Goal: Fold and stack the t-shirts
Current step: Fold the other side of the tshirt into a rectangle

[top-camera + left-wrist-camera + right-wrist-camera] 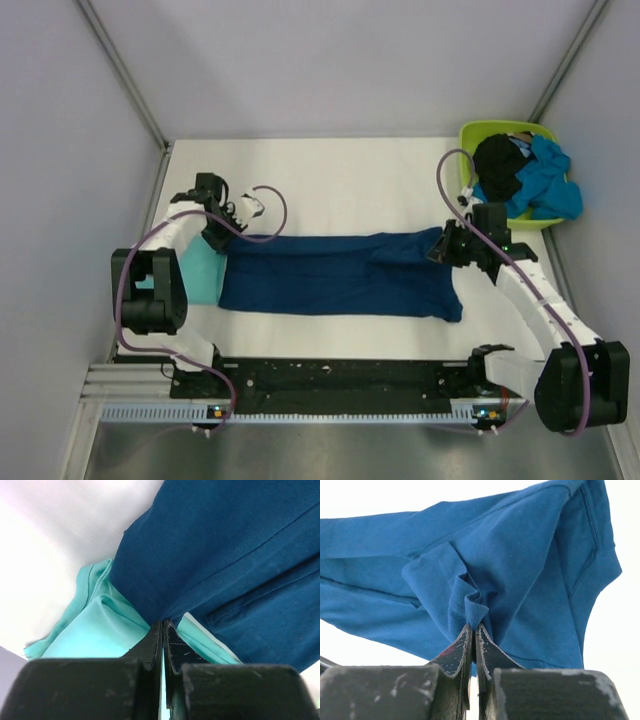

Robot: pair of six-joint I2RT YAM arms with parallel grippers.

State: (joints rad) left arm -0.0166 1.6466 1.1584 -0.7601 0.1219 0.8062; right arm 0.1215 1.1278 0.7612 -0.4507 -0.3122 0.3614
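The dark navy t-shirt (pixel 340 275) lies spread in a long band across the middle of the table. Its left end overlaps a light teal t-shirt (pixel 200 275). My left gripper (pixel 217 241) is shut, its tips (pixel 163 623) pinching the navy edge (pixel 225 555) where it lies over the teal cloth (pixel 95 630). My right gripper (pixel 444 250) is shut on a bunched fold of the navy shirt (pixel 520 565) at its right end, and the cloth puckers at the fingertips (pixel 474 627). No print shows.
A lime-green tub (pixel 470 133) stands at the back right corner and holds a black tee (pixel 497 165) and a bright blue tee (pixel 548 185). Grey walls close in both sides. The arm bases' rail (pixel 330 385) runs along the near edge.
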